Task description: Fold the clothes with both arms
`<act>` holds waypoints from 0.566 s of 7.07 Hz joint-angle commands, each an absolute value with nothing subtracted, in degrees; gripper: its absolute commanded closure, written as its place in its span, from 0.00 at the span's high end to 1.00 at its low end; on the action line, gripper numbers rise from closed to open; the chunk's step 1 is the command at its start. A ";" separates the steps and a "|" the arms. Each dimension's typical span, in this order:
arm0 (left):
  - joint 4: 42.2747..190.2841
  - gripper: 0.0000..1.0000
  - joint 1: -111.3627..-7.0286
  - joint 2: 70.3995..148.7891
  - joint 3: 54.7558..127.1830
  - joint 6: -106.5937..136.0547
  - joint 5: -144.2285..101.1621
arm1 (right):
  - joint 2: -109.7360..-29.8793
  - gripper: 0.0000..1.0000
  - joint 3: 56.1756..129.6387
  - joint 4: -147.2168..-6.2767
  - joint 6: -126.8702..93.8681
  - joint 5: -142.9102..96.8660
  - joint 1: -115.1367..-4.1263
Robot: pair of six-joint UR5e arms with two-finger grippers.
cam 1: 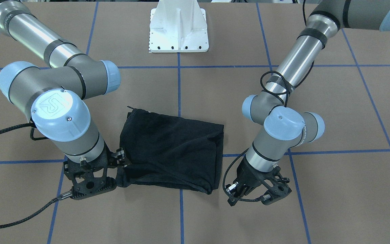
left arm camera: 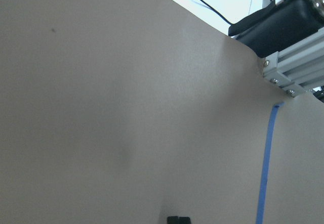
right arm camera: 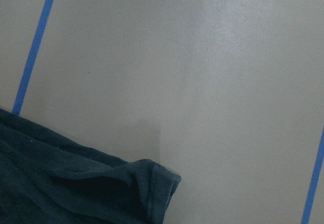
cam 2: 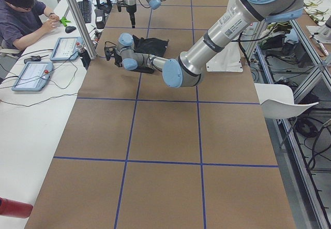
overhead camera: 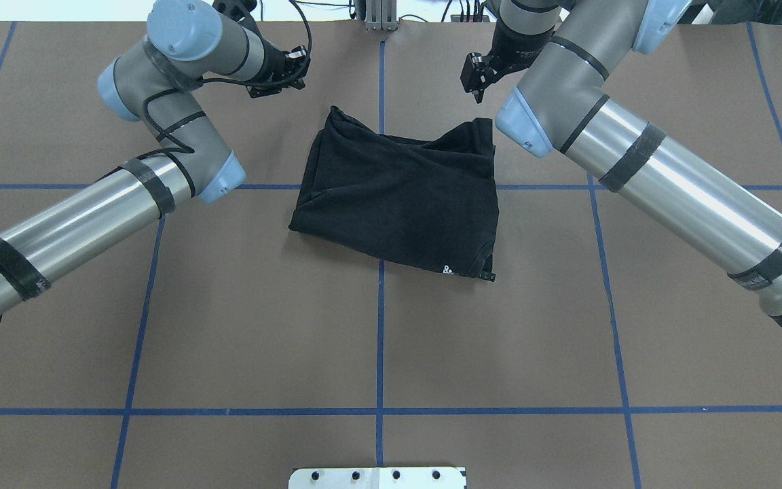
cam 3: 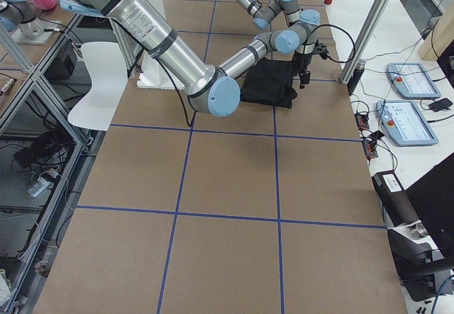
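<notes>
Black jersey, folded down to a rough rectangle: the T-shirt (overhead camera: 398,197) lies mid-frame in the overhead view on the brown table (overhead camera: 228,305), plain side up, across the blue tape line (overhead camera: 381,339). My left gripper (cam 1: 249,198) sits lower right in the front view, jaws shut, holding nothing, clear of the cloth. My right gripper (cam 1: 107,173), lower left there, is just beside the shirt's edge. It's spread as far as I can read it, nothing pinched, and its wrist view shows a hemmed corner (right arm camera: 162,176) lying free. I judge this cloth light, limp, with layers ready to slide. So I'd pinch the two top-edge corners in the overhead view, catch every layer, and lift evenly. Take one corner alone and it likely unfolds.
</notes>
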State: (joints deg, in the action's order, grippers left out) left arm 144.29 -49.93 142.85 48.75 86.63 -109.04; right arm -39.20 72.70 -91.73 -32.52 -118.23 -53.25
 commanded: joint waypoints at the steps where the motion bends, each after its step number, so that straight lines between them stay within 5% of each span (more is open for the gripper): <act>1: 143.09 0.00 -55.61 141.34 50.52 78.71 -116.33 | -39.46 1.00 72.69 -91.93 -30.69 -118.91 -55.36; 3: 141.94 0.00 -60.62 133.11 58.93 73.42 -122.75 | -41.82 1.00 73.03 -92.02 -27.89 -121.01 -58.52; 4: 141.86 0.32 -62.04 129.24 62.98 72.26 -123.39 | -43.05 1.00 73.30 -92.46 -25.43 -122.50 -60.28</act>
State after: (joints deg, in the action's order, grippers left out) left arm 142.09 -59.74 134.14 57.90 74.51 -121.33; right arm -41.53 73.00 -92.10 -28.17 -120.87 -58.21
